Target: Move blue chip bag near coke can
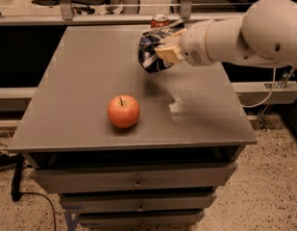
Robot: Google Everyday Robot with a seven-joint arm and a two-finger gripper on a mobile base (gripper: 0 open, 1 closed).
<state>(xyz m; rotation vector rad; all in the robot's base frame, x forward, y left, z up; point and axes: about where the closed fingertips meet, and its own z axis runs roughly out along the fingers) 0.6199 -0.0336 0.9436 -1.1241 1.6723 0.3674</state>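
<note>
Blue chip bag (150, 52), the small crumpled navy foil packet with white lettering: where does the camera view put it?

Upper centre of the frame, held above the flat grey metal-topped table (85, 76), with its shadow on the surface just below. The two-finger gripper (165, 52), cream-padded on the end of the thick white arm (263, 30) reaching in from the right, is clenched on the blue chip bag's right side.

And the coke can (160, 20)?

That red aluminium can with a silver top stands at the table's far edge, top centre, directly behind the bag, which hides its lower part. Whether they touch, I cannot tell.

So which step is this?

I'd judge it the carrying stage, nearly finished. The bag looks close to the can already but is not yet set down.

What does the next move call for?

Probably lowering the bag onto the table just in front of the can, then letting go. The risk is nudging the can off the back edge. The round red-orange apple (123, 111), lower centre, sits well apart and out of the way.
</note>
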